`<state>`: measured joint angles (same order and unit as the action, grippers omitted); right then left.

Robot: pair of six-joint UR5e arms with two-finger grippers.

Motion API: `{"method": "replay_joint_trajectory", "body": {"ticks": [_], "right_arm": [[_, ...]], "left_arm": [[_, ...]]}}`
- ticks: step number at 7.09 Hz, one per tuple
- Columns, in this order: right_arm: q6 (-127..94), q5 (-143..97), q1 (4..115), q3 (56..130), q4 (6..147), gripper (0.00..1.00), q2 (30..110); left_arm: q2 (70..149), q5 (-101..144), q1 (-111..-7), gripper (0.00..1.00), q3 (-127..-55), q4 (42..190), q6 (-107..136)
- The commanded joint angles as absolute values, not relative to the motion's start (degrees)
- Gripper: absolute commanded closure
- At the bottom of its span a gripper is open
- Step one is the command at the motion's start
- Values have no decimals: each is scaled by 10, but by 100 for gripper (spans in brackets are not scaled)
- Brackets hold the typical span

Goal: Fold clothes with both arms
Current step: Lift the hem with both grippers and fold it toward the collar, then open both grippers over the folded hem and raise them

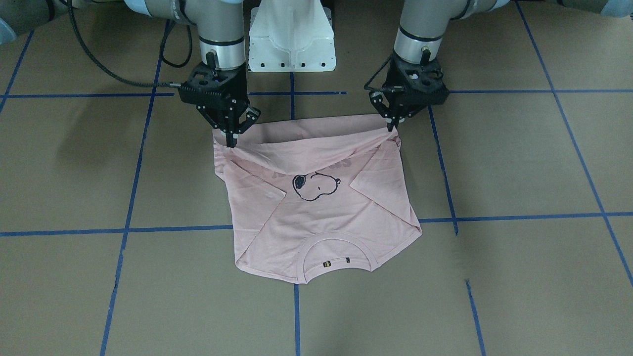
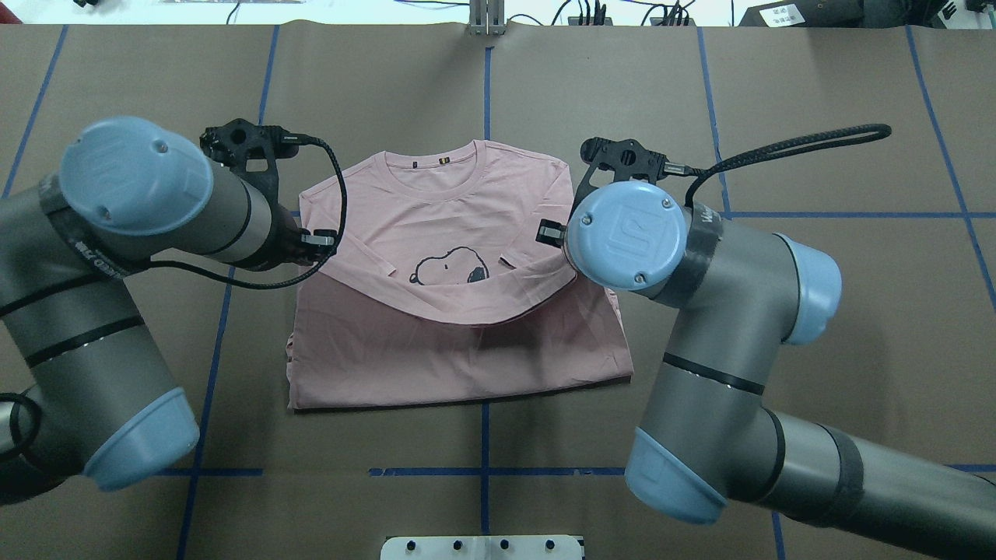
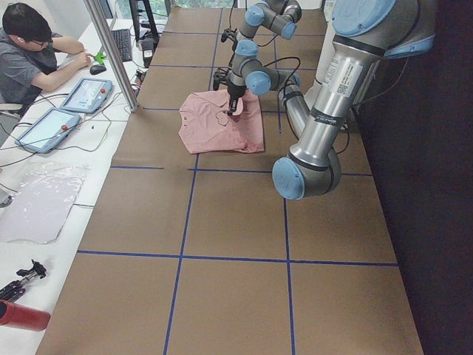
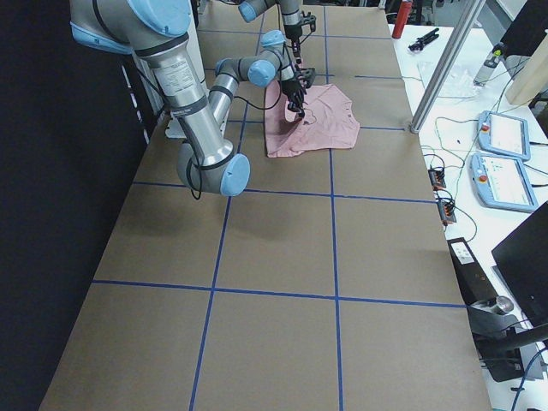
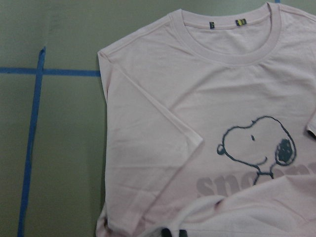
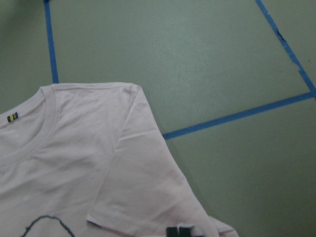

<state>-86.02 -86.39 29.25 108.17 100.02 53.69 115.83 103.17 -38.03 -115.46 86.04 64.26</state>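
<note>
Both-arm fold, state as seen from my station.

The pale pink T-shirt [image 1: 321, 217] lies front-up on the brown table [image 1: 519, 163], near the middle of the blue tape grid [image 1: 519, 216]. Its collar [image 1: 336, 244] is at the end far from the white pedestal base [image 1: 292, 37], and the hem end is nearest the base.

The left gripper [image 1: 393, 124] has its fingers pinched on the hem corner on the robot's left. The right gripper [image 1: 231, 140] is pinched on the opposite hem corner in the same way. Both point roughly straight down from their wrists.

The hem [image 1: 316, 136] is raised off the table and stretched between the two grippers. In the overhead view it sags in a shallow curve across the front, just on the base side of the Snoopy print [image 2: 450, 267], with a shadow under it.

Both short sleeves [image 1: 383, 183] are folded inward over the chest, so the side edges run fairly straight.

In the left wrist view the lifted fold covers the lower part of the grey lettering [image 5: 222, 185]. Snoopy and the collar with its small tags are fully exposed.

The right wrist view shows one shoulder, the folded-in sleeve and bare table beyond.

In the left side view an operator [image 3: 26, 55] sits at the white bench beside the table, with two control tablets [image 3: 87, 95] in front of him.
</note>
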Motion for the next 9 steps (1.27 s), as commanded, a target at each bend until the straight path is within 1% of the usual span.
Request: {"method": "replay_joint_trajectory", "body": {"ticks": [1,2,3,4,5,6,7,8,9], "right_arm": [[-835,-874,325,1044,983,100,519],[-825,-874,333,1000,980,100,505],[-817,-875,344,929,926,100,487],[-800,-886,362,845,841,100,484],[-770,-896,372,777,780,100,479],[-761,-894,372,749,757,57,474],[-761,-891,372,741,758,1,463],[-755,-893,374,737,757,0,455],[-737,-907,380,738,759,0,439]], "left_arm": [[1160,1034,-431,100,-1120,882,584],[1161,1033,-431,100,-1090,901,583],[1161,1032,-431,100,-1035,957,583],[1161,1028,-432,100,-962,1029,583],[1161,1019,-433,100,-919,1073,583],[1160,1018,-433,86,-907,1079,582],[1159,1015,-433,31,-902,1080,580],[1159,1016,-434,0,-908,1080,552],[1155,1018,-439,0,-925,1080,520]]}}
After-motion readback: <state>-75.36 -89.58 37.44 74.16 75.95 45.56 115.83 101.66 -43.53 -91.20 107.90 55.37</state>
